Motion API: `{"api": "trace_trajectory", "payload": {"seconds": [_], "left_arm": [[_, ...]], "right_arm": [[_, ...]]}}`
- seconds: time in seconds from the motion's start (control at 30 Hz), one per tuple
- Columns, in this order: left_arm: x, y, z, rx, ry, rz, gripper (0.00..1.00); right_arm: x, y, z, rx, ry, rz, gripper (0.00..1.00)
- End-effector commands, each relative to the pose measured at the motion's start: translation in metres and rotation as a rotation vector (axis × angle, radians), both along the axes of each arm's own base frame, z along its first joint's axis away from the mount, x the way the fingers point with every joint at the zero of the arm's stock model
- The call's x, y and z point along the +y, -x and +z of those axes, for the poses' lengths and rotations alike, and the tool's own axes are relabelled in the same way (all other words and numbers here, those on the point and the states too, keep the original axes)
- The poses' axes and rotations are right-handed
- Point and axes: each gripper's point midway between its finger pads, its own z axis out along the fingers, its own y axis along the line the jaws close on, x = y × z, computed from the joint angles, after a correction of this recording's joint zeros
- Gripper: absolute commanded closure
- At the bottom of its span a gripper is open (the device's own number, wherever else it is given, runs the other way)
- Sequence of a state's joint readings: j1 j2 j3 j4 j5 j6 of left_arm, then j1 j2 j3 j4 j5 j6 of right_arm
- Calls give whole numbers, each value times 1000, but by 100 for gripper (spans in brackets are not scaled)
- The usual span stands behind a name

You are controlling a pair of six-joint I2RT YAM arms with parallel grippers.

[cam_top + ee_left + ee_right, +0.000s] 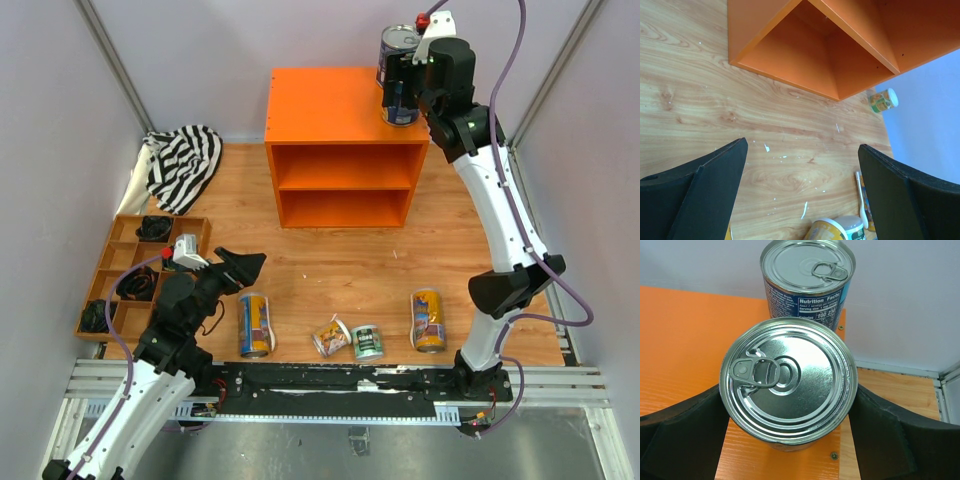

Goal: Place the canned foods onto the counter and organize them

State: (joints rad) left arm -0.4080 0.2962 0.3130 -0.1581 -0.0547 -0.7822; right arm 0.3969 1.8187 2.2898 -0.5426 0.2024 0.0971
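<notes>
On the right rear corner of the orange counter's [320, 100] top, my right gripper [403, 92] is shut on a wide blue-labelled can [788, 385], one finger against each side. A second blue-labelled can [807, 280] stands upright just behind it. Two tall yellow-and-blue cans [254, 323] [428, 319] lie on the wooden floor at the front, with a small yellow can [331, 335] and a small green one [367, 341] between them. My left gripper [240, 268] hovers open and empty over the floor, behind the left tall can. Another small can [883, 100] lies past the counter's corner by the wall.
A brown compartment tray [128, 256] with black items sits at the left, close to my left arm. A striped cloth [185, 160] lies in the back left corner. Pale walls close in the back and both sides.
</notes>
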Motion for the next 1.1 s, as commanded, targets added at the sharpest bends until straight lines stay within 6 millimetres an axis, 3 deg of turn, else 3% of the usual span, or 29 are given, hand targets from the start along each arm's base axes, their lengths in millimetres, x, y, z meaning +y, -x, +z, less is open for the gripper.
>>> {"api": "trace_trajectory", "payload": {"seconds": [0.0,0.33,0.6,0.77,0.93,1.07], "left_arm": [[-1,-1,10,-31,-2,-6,3],[-1,0,10,-24,6,-8,2],[0,3,14,-28,17,-3,2],[1,5,13,-22,20,0,2],[3,7,10,-17,22,7,2],[4,8,4,-3,23,8,2]], "right_arm": [[-5,18,63,-166,-102,27,14],[-7,27,72,-179,-112,33,3],[-9,44,77,-195,-118,39,3],[-5,78,75,-216,-103,60,3],[-7,127,49,-207,-105,65,3],[-7,163,16,-166,-103,81,4]]}}
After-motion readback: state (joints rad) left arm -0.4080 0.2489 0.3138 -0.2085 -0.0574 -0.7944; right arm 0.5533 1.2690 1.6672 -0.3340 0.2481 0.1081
